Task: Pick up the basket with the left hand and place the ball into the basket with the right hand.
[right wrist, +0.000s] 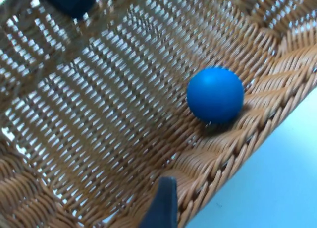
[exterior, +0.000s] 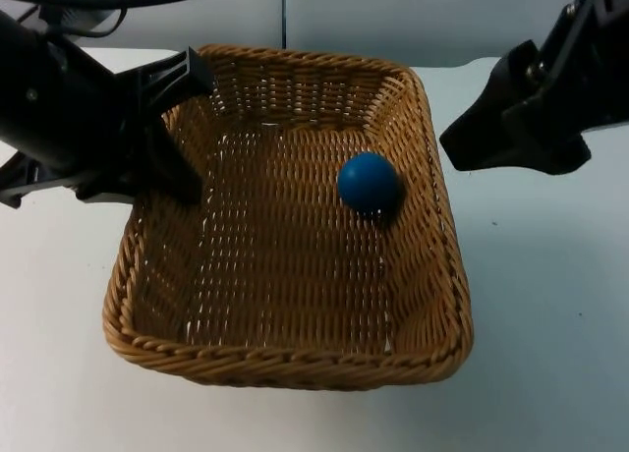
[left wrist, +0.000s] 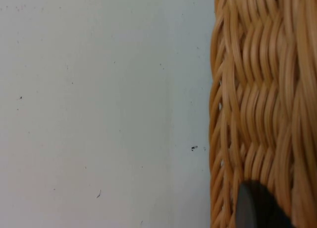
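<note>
A woven wicker basket (exterior: 285, 366) sits in the middle of the top view. My left gripper (exterior: 147, 189) is shut on its left wall, one finger inside and the rest of the hand outside. The left wrist view shows that basket wall (left wrist: 262, 89) against a fingertip (left wrist: 255, 208). A blue ball (exterior: 369, 183) rests on the basket floor close to the right wall, touching no gripper. My right gripper (exterior: 470, 145) hangs outside the basket, just beyond its right rim and apart from the ball. From the right wrist, the ball (right wrist: 215, 94) lies inside the basket (right wrist: 99, 99).
White table top (exterior: 550, 305) surrounds the basket on all sides. The grey partition wall (exterior: 393, 15) stands behind the far rim.
</note>
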